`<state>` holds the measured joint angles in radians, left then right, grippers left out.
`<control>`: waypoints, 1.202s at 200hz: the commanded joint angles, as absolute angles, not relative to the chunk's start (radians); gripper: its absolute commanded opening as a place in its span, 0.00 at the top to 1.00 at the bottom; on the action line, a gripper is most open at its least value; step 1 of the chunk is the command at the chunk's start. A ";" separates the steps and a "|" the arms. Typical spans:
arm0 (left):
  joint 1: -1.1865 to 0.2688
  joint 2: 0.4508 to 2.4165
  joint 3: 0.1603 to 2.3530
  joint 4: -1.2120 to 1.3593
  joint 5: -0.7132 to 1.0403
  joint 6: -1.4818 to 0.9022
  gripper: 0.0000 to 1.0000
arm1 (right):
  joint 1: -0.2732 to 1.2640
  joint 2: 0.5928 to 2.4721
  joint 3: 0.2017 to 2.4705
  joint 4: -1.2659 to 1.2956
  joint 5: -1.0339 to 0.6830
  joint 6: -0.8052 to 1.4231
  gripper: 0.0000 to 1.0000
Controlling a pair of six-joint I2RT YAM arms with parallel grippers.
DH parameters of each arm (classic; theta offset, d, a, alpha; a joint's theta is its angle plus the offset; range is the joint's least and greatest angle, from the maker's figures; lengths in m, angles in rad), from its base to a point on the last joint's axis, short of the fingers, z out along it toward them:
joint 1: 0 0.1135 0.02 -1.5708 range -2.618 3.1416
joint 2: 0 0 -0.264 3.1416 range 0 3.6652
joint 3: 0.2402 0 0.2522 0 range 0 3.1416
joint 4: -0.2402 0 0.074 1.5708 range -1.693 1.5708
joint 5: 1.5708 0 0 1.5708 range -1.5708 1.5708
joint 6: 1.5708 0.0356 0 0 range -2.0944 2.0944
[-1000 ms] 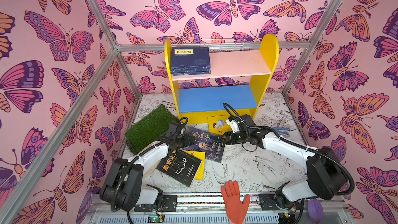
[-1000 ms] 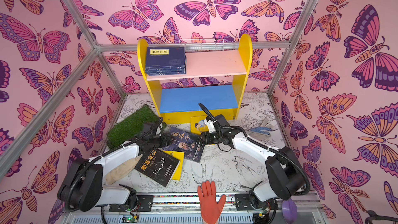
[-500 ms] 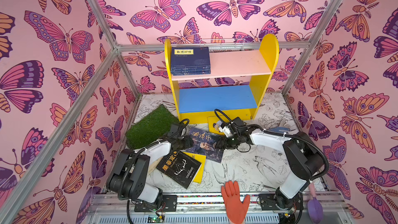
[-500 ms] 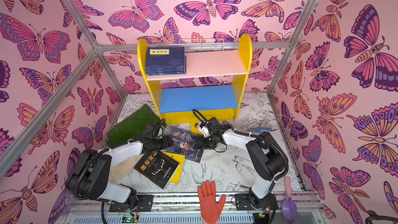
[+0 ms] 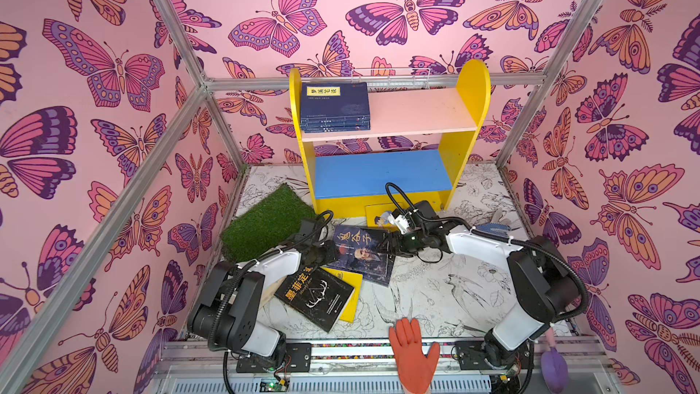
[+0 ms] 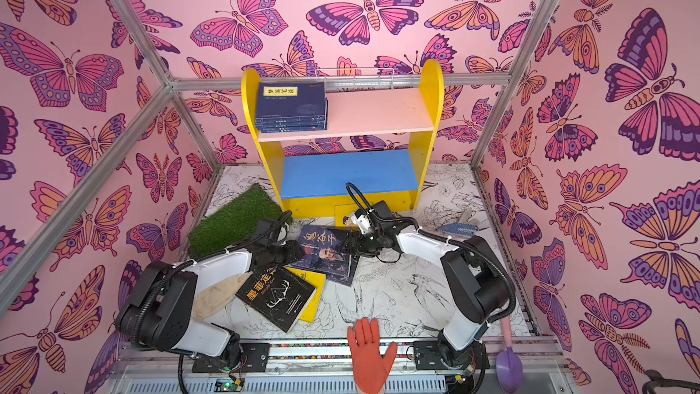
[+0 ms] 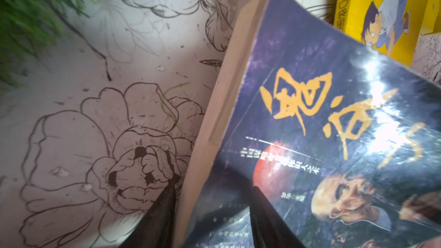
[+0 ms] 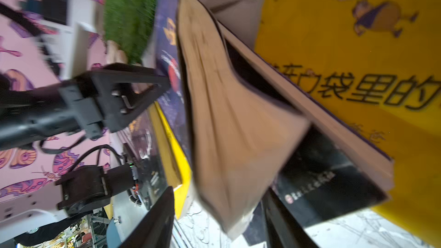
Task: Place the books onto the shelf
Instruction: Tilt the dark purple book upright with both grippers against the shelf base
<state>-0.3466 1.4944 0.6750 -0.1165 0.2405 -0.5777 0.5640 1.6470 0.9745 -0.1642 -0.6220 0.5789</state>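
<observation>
The portrait book [image 5: 360, 255] lay on another dark book, its right side raised, just below the middle of the frame in both top views. Its long axis ran up the frame, the title end toward the shelf [image 5: 469, 108]. Its lower corner overlapped a yellow book [image 5: 350, 289] that sat under the black antler book [image 5: 314, 297]. My left claw [image 5: 328, 253] met its left long edge and my right claw [image 5: 390, 248] its right long edge, so neither arm was nearer. On the left wrist view one finger [image 7: 164, 211] stood outside the page block and its mate lay over the cover. On the right wrist view a finger [image 8: 155, 223] flanked the fanned, sagging pages. Both claws straddled the book with their jaws apart, and I could not tell whether either had truly clamped it. The blue lower board [image 5: 378, 172] lay straight above the book in the frame, with a cartoon-boy book [image 5: 378, 216] between them. I judged the lift should carry the book up the frame over that one. The navy books [image 5: 335, 108] sat stacked on the pink board's left end
</observation>
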 commanded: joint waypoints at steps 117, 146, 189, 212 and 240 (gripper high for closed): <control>-0.328 1.358 0.637 0.012 0.454 -0.724 0.44 | 0.572 1.647 0.950 0.044 -0.621 0.630 0.97; -0.280 1.241 0.614 0.036 0.476 -0.792 0.29 | 0.499 1.563 0.845 0.224 -0.752 0.741 1.00; -0.242 1.186 0.610 0.037 0.562 -0.866 0.17 | 0.424 1.434 0.737 0.435 -0.834 0.856 1.00; -0.241 1.186 0.598 0.047 0.587 -0.890 0.10 | 0.413 1.402 0.730 0.473 -0.837 0.873 1.00; -0.242 1.204 0.570 0.158 0.651 -0.942 0.06 | 0.413 1.397 0.744 0.528 -0.853 0.917 1.00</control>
<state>-0.2470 1.1877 0.6048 0.0612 0.5690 -0.8841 0.4179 1.4223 0.7238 0.3729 -0.7944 0.8555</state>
